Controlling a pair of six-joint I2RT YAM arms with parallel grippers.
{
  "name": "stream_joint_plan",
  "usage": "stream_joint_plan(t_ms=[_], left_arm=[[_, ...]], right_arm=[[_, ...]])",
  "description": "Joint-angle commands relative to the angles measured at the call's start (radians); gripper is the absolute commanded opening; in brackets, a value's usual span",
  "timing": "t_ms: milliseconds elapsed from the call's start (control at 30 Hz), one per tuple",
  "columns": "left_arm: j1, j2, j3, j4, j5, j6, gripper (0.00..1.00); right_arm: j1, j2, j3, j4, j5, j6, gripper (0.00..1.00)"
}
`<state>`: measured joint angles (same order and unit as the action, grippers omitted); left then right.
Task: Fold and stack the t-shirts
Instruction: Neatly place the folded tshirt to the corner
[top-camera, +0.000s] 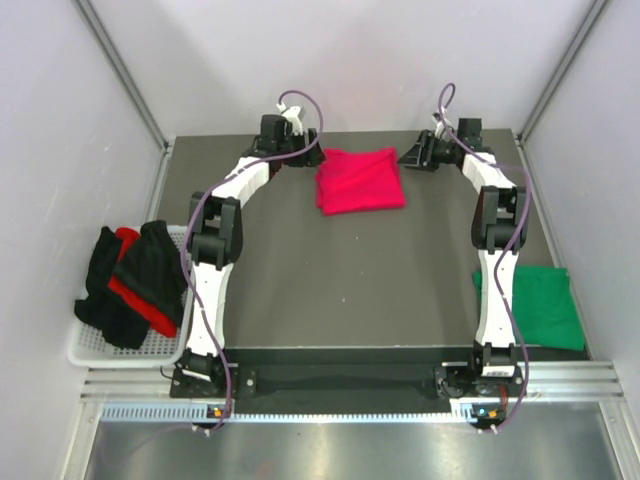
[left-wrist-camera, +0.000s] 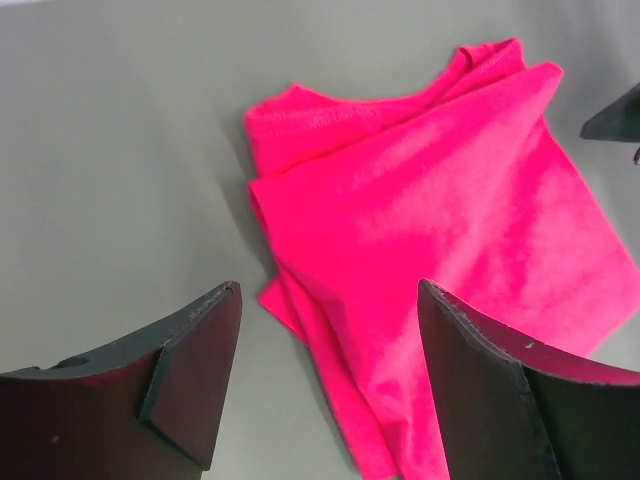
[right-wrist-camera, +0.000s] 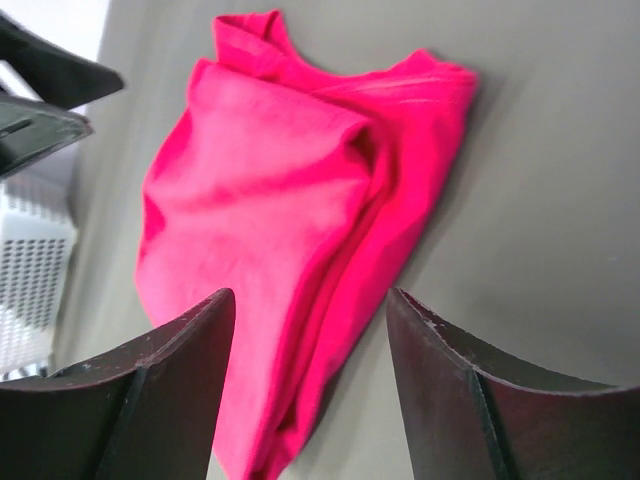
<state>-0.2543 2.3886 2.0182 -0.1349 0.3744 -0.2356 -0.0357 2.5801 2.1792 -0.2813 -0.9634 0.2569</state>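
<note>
One crimson-pink t-shirt (top-camera: 360, 180) lies folded at the far middle of the table (top-camera: 330, 290); left gripper (left-wrist-camera: 330, 292) and right gripper (right-wrist-camera: 310, 296) flank it, both spread wide and empty, seemingly poised for another fold; green t-shirt (top-camera: 540, 305) lies apart at right.

One pink t-shirt (top-camera: 361, 179), one green t-shirt (top-camera: 541, 305)

No text, label, brand, number or sign can be read on anything in any of the three views.
</note>
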Motion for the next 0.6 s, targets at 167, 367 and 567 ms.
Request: stream_joint_plan(t_ms=[167, 367, 567], left_arm=[[0.007, -0.019, -0.027, 0.018, 0.104, -0.11, 0.76], [0.015, -0.035, -0.055, 0.032, 0.142, -0.163, 0.75], [0.015, -0.081, -0.11, 0.04, 0.182, -0.206, 0.74]], right_arm=[[0.016, 0.054, -0.009, -0.012, -0.055, 0.074, 0.64], [0.028, 0.068, 0.008, -0.059, 0.04, 0.097, 0.65], [0.098, 0.092, 0.045, -0.107, 0.089, 0.107, 0.64]])
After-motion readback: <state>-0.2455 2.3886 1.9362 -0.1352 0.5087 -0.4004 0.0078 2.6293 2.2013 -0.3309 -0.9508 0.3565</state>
